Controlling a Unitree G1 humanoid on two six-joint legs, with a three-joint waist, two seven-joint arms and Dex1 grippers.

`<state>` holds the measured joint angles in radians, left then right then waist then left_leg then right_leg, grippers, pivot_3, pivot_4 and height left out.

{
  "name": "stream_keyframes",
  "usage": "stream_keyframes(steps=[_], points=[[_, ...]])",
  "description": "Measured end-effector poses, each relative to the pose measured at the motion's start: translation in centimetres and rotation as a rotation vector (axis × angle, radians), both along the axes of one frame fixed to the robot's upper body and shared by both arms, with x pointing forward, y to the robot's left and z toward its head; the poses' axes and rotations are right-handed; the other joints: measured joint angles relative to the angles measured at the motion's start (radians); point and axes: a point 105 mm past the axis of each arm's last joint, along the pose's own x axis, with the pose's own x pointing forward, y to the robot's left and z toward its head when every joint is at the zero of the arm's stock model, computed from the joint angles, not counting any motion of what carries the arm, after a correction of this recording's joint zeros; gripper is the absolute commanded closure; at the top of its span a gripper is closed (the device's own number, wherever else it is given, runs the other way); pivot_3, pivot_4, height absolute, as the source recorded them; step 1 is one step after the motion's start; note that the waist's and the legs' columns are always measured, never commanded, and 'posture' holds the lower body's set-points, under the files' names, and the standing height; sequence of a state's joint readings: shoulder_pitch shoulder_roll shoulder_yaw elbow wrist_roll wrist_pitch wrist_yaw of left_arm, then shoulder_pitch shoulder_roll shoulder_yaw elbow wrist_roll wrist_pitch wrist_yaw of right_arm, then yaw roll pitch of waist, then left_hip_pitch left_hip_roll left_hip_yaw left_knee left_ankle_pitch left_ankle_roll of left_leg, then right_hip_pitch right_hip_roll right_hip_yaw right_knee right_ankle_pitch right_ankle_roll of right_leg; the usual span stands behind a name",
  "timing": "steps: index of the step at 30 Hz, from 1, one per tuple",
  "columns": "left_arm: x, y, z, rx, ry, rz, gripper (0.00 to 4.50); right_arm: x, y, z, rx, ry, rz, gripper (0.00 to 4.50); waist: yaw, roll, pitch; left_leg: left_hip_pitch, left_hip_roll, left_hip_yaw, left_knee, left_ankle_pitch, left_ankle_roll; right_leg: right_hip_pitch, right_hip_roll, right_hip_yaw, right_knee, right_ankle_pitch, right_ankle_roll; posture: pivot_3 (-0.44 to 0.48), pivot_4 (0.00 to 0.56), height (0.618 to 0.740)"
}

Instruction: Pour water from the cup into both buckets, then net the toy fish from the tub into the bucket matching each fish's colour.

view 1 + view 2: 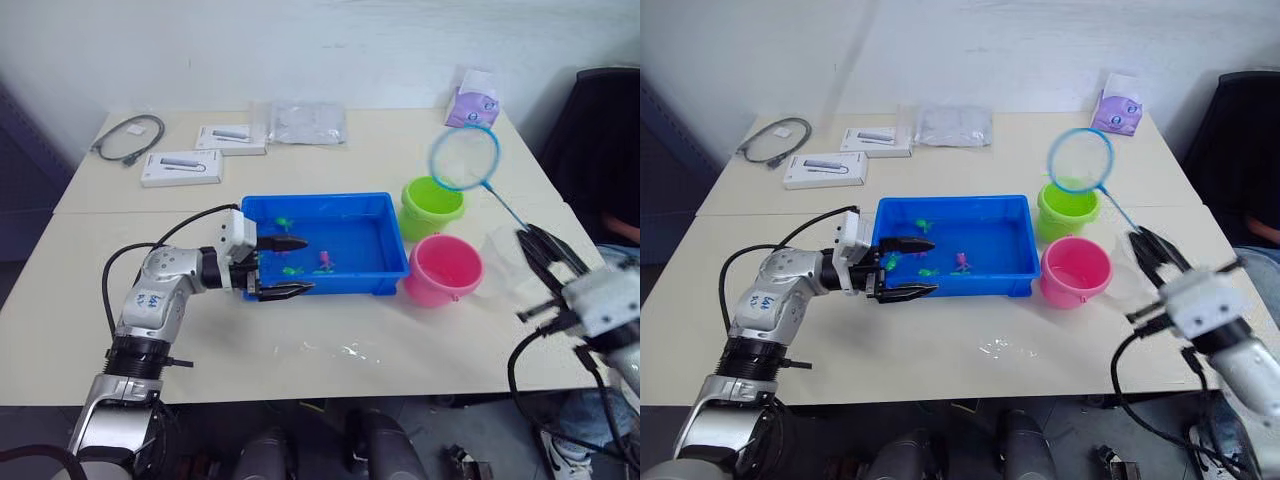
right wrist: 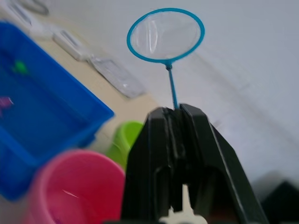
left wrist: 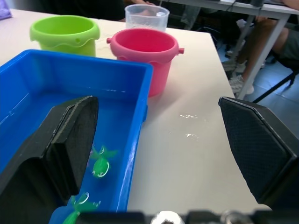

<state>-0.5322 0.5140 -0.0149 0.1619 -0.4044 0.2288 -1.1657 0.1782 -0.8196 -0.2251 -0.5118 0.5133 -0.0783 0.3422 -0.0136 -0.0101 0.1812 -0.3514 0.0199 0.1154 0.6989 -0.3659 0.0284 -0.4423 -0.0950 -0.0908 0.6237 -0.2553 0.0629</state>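
Note:
The blue tub [image 1: 318, 201] sits mid-table with water and tiny toy fish in it: green fish [image 1: 292, 270] and two pink fish [image 1: 325, 262]. My left gripper [image 1: 305, 265] is open at the tub's left front corner, one finger high over the tub and the other about over its front wall. To the tub's right stand the green bucket [image 1: 432, 205] and the pink bucket [image 1: 445, 270], with the clear cup [image 1: 500, 262] beside the pink one. My right gripper [image 1: 537, 245] is shut on the net's thin handle, and the net's blue hoop [image 1: 465, 158] hangs in the air over the green bucket.
Two flat white boxes [image 1: 182, 167], a plastic bag [image 1: 308, 123], a grey cable [image 1: 128, 135] and a purple pack [image 1: 473, 100] lie at the table's far side. Spilled water [image 1: 345, 350] glistens in front of the tub. A black chair [image 1: 600, 140] stands at the right.

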Motion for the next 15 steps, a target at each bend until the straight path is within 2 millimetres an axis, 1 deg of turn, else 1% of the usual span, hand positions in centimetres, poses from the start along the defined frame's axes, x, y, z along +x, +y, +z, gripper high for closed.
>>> stream_keyframes(steps=[2, 3, 5, 6, 8, 10, 13, 15], points=[[0.2, 1.1, 0.2, 0.006, -0.009, 0.047, 0.08, 0.5, 1.9, -1.3, 0.047, 0.138, 0.078, 4.5, 0.01, 0.0, 0.0, -0.001, 0.0, 0.0, 0.0, 0.0, 0.001, 0.0, -0.001, -0.001, 0.0, 0.0, 0.0, 0.0, 0.15, 0.74], [0.2, 1.5, 0.2, 0.008, -0.011, 0.065, 0.08, 0.9, 2.3, -1.5, 0.063, 0.165, 0.081, 4.5, 0.011, 0.0, 0.0, -0.001, -0.001, 0.0, 0.0, -0.001, 0.001, -0.001, -0.002, -0.002, 0.0, 0.0, 0.0, 0.0, 0.15, 0.74], [0.2, 2.8, 0.1, 0.021, -0.011, 0.111, 0.08, 2.3, 2.5, -1.0, 0.128, 0.188, 0.036, 4.5, 0.012, 0.0, 0.0, -0.002, -0.001, 0.0, 0.001, -0.001, 0.002, -0.001, -0.004, -0.002, 0.0, 0.0, 0.0, 0.0, 0.15, 0.74], [0.2, 3.4, 0.2, 0.024, -0.014, 0.136, 0.08, 2.9, 2.8, -0.7, 0.134, 0.21, 0.036, 4.5, 0.012, 0.0, 0.0, -0.002, -0.002, 0.001, 0.001, -0.001, 0.002, -0.001, -0.005, -0.002, 0.0, 0.0, 0.0, 0.0, 0.15, 0.74], [0.2, 4.4, 0.2, 0.036, -0.017, 0.173, 0.08, 3.8, 3.4, 0.0, 0.099, 0.242, 0.045, 4.5, 0.012, 0.0, 0.0, -0.002, -0.002, 0.0, 0.001, -0.001, 0.002, -0.001, -0.005, -0.003, -0.001, 0.0, 0.0, 0.0, 0.15, 0.74], [0.3, 5.1, 0.4, 0.034, -0.024, 0.203, 0.08, 4.5, 3.9, 0.2, 0.069, 0.276, 0.05, 4.5, 0.016, 0.0, 0.0, -0.003, -0.001, -0.002, 0.0, -0.001, 0.002, -0.001, -0.005, -0.006, -0.002, 0.0, 0.0, 0.0, 0.15, 0.74], [0.2, 6.0, 0.5, 0.041, -0.027, 0.235, 0.08, 6.3, 4.7, 0.2, 0.017, 0.362, 0.054, 4.5, 0.012, 0.0, 0.0, -0.004, -0.002, -0.001, 0.001, -0.001, 0.002, -0.002, -0.006, -0.007, -0.002, 0.0, 0.0, 0.0, 0.15, 0.74], [0.2, 6.3, 0.5, 0.041, -0.027, 0.242, 0.08, 6.8, 5.3, -0.1, -0.046, 0.416, 0.063, 4.5, 0.012, 0.0, 0.0, -0.004, -0.002, -0.002, 0.0, -0.001, 0.002, -0.002, -0.006, -0.008, -0.002, 0.0, 0.0, 0.0, 0.15, 0.74]])
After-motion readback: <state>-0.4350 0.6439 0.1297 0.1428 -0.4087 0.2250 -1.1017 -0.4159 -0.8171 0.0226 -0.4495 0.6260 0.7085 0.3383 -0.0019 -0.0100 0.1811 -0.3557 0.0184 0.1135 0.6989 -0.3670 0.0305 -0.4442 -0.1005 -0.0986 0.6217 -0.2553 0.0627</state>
